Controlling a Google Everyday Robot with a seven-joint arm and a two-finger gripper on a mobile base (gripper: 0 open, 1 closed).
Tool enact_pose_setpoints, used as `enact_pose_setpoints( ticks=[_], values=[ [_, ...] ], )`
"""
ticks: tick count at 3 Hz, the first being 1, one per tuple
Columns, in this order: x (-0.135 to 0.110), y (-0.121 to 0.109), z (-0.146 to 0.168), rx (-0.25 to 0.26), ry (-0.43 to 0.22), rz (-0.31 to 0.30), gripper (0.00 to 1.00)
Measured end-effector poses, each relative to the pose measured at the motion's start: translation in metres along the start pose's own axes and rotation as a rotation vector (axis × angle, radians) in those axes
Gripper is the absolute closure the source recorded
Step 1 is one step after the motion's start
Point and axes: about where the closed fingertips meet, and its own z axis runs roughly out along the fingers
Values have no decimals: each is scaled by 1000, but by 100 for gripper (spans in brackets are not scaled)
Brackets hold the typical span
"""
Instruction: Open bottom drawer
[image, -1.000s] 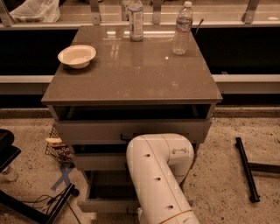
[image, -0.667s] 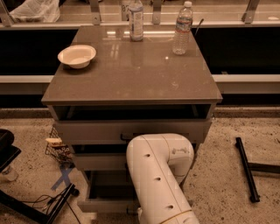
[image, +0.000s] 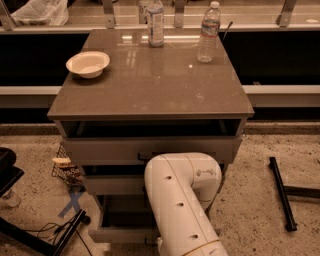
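Nothing has moved since the earlier pictures: the arm and the drawers stay as they were. One grey cabinet fills the centre. One white arm comes up from 6 o'clock and covers the right part of the cabinet front. There are three drawers. The top drawer stands a little out, the middle drawer is below it, and the bottom drawer, at 7 o'clock, is pulled out so that its dark inside shows. The gripper is hidden behind the arm at 6 o'clock; whether it is released or grasping something, I cannot tell. On the cabinet top stand two bottles, the labelled bottle at 12 o'clock and the clear bottle at 1 o'clock, and one bowl at 10 o'clock.
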Motion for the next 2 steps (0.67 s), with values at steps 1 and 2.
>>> enact_pose_setpoints(
  ticks=[1, 2],
  values=[
    [0, 0, 0, 0, 0, 0, 82],
    [0, 0, 0, 0, 0, 0, 59]
  ],
)
